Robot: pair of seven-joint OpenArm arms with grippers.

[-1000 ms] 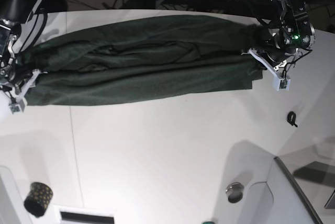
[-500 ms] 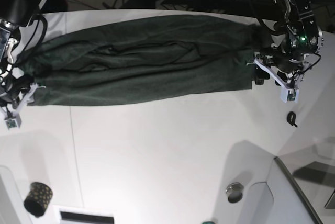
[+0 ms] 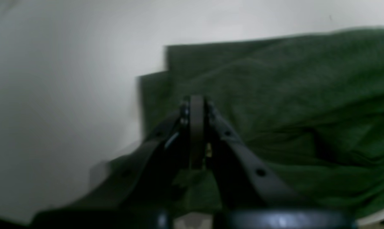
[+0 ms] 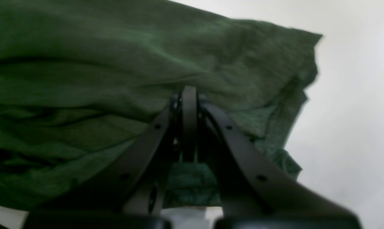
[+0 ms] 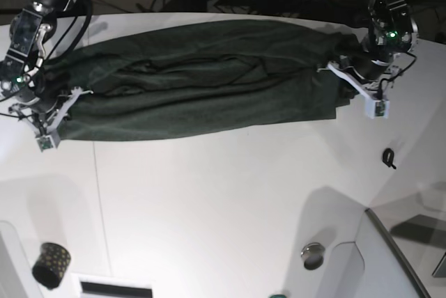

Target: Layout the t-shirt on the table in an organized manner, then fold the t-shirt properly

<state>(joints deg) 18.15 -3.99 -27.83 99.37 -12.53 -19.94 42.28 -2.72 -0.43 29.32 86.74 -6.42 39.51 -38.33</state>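
Since earlier frame, both grippers closed; t-shirt [image 5: 202, 82] shifted.

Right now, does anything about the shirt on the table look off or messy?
Yes. The t-shirt lies stretched into a long band across the table, not spread flat: creases and overlapping folds run through its middle, and both ends are bunched where the left gripper and right gripper meet it.

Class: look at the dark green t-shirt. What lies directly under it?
The t-shirt lies stretched along the white table, which shows all around it. The tabletop beneath the cloth is covered, so anything else under it cannot be seen.
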